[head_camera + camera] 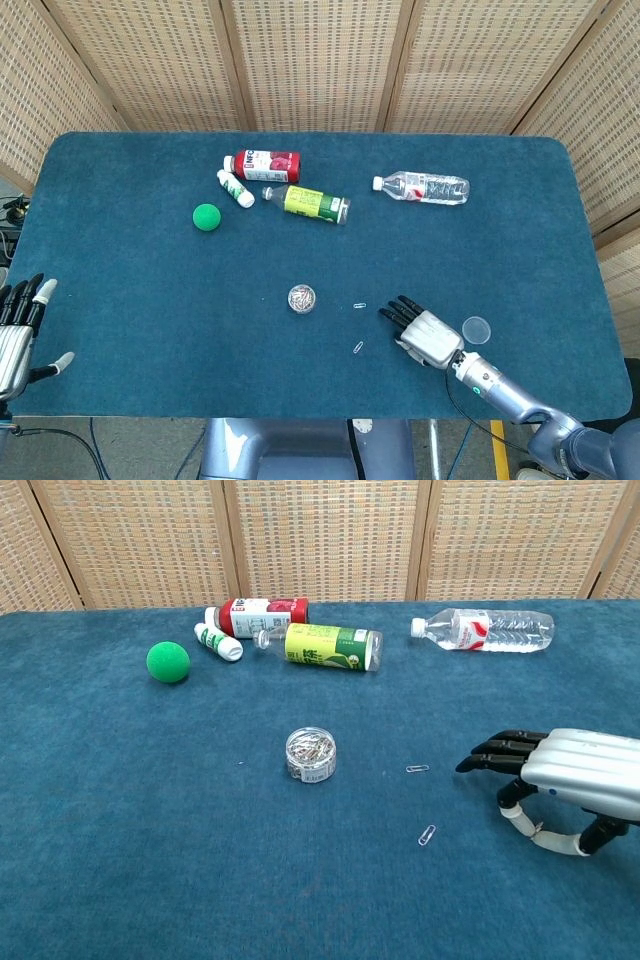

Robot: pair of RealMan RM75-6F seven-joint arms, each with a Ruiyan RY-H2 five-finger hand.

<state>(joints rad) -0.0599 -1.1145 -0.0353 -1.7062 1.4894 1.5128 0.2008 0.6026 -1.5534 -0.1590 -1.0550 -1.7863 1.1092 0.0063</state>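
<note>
Paper clip (537,828) sits right at the thumb under the right hand (560,780), near the table's (120,810) front right. Three fingers stretched flat toward the centre, index finger bent down to meet the thumb beneath. Can't tell whether the thumb has the clip pinched or it's just lying on the cloth.

Judgement: a thin clip on felt needs thumb and fingertip meeting low and square on the wire, slow close, and no dragging or it skates.

- Two loose clips nearby: one (427,835) just left of the hand, another (417,769) beyond it.
- Round clip tub (310,752) further left, open; clear lid (476,329) beside the right wrist.
- Left hand (15,330) off the table's left edge, fingers apart, holding nothing.
- Bottles and green ball (168,662) at the far side, three of the bottles close together.
</note>
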